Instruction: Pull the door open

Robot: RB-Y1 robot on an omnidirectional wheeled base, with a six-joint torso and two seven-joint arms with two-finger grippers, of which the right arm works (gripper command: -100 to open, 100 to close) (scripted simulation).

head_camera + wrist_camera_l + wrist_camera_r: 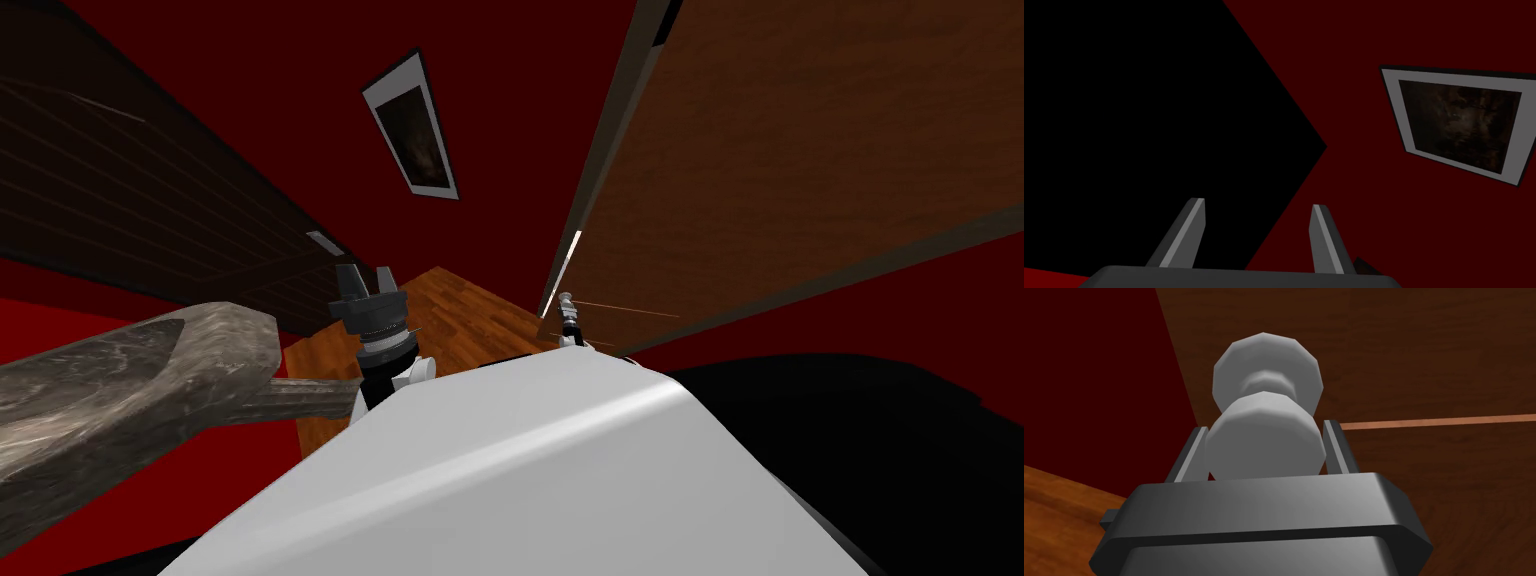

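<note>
Door (800,150) of brown wood takes up the right side of my head view, slanting up and away, with a dark frame post (600,150) along its near edge. Its pale grey knob (1266,438) sits right in front of my right wrist camera: a round grip on a short neck, with a round plate flat against the wood behind it. My right gripper (1265,427) is pinching that grip, one of its fingers (1191,455) pressed to each side. A thin lighter line (1439,421) runs across the door at about the knob's level. Past the door's edge I see dark red wall (1099,363) and wood floor (440,320). My left gripper (365,280) is held up to the left of the right one, well apart from the door, with its fingers spread. Farther out, a framed picture (412,125) hangs on the red wall, and a grey, stone-looking slab (120,380) lies at the far left.
</note>
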